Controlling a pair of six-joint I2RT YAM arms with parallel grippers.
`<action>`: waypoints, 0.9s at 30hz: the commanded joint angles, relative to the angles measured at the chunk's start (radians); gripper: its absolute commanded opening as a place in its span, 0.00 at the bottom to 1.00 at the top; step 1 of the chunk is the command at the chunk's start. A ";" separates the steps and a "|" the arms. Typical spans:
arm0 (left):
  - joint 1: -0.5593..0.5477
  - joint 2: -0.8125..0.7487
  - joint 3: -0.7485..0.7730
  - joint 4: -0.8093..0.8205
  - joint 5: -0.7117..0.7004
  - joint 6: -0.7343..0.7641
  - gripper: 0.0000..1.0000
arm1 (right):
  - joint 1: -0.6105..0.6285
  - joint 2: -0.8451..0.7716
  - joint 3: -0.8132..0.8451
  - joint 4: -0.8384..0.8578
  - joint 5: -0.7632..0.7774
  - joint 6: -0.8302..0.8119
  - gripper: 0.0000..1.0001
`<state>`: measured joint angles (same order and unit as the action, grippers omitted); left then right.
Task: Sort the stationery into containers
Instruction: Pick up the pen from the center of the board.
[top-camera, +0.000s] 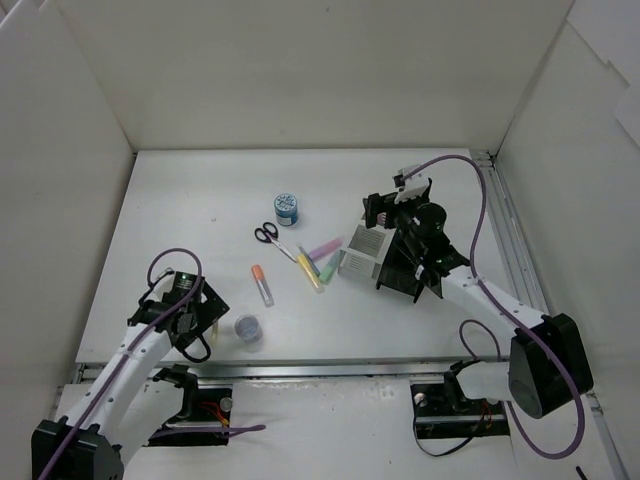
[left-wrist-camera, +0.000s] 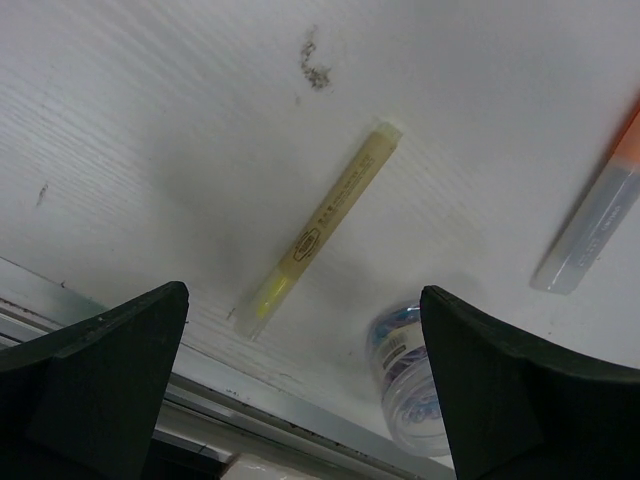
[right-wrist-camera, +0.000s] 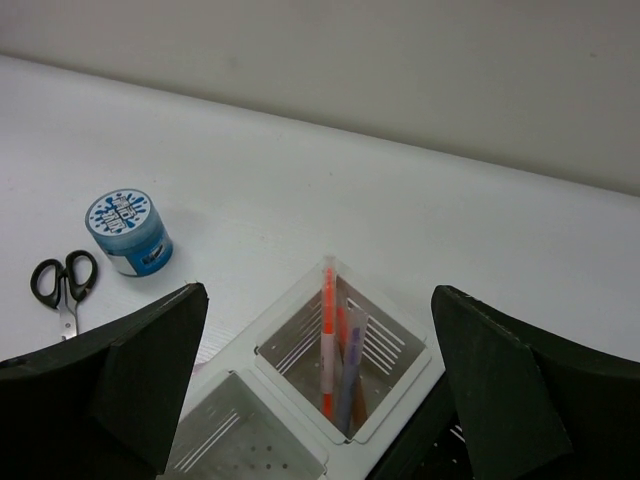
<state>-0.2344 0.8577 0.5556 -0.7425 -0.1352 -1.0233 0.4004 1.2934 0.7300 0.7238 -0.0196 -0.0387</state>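
Observation:
My right gripper (right-wrist-camera: 320, 292) hangs open over the white mesh organizer (right-wrist-camera: 291, 321), nothing between its fingers. An orange pen (right-wrist-camera: 328, 330) and a purple pen (right-wrist-camera: 347, 370) stand in the compartment below it. The black mesh holder (top-camera: 405, 268) stands right beside the organizer (top-camera: 360, 258). My left gripper (left-wrist-camera: 303, 295) is open low over the table's near edge, above a yellow pen (left-wrist-camera: 320, 230) and next to the small purple jar (left-wrist-camera: 410, 375). Blue tin (top-camera: 289, 208), scissors (top-camera: 267, 235), an orange-capped marker (top-camera: 262, 285) and pink, yellow and green pens (top-camera: 320, 262) lie mid-table.
White walls close the table on three sides. A metal rail (left-wrist-camera: 300, 405) runs along the near edge just below my left gripper (top-camera: 195, 325). A purple cable loops over my right gripper (top-camera: 378, 212).

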 joint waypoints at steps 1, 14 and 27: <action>0.006 -0.055 -0.042 -0.026 0.032 -0.058 0.95 | 0.002 -0.058 -0.010 0.091 0.067 0.034 0.93; -0.005 0.184 0.004 0.034 0.023 0.031 0.49 | 0.000 -0.144 -0.040 0.062 0.202 0.069 0.98; -0.005 0.311 0.079 0.129 0.075 0.160 0.00 | -0.005 -0.229 -0.001 -0.130 0.053 -0.042 0.98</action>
<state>-0.2348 1.1828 0.5797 -0.6270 -0.0601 -0.9066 0.4000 1.0954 0.6827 0.6018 0.1406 -0.0090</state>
